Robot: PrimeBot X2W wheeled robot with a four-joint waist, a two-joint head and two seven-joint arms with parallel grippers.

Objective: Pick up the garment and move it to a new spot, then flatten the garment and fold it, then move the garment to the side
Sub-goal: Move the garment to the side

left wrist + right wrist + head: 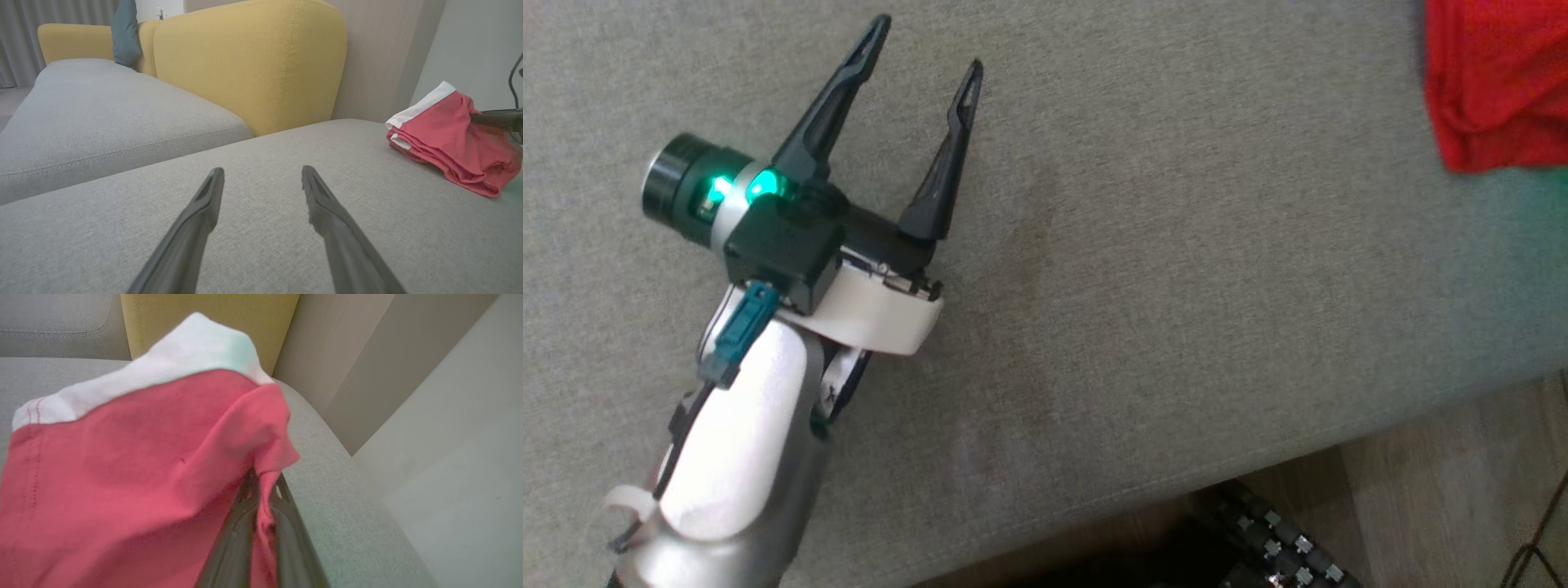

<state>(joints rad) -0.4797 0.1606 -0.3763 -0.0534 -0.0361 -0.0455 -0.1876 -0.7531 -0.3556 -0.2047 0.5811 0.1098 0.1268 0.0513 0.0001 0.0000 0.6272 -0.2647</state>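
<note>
The garment is red with a white band, folded in a stack at the far right end of the grey sofa seat. From the left wrist it appears as the garment at the right, one corner lifted. My right gripper is shut on an edge of the garment, whose cloth is pinched between the two dark fingers. My left gripper hovers open over bare seat, well left of the garment, its fingers spread with nothing between them.
Yellow backrest cushions rise behind the seat, with a teal pillow further back. A pale wall runs just past the seat's right end. The seat's front edge drops to wooden floor, where a dark studded object lies.
</note>
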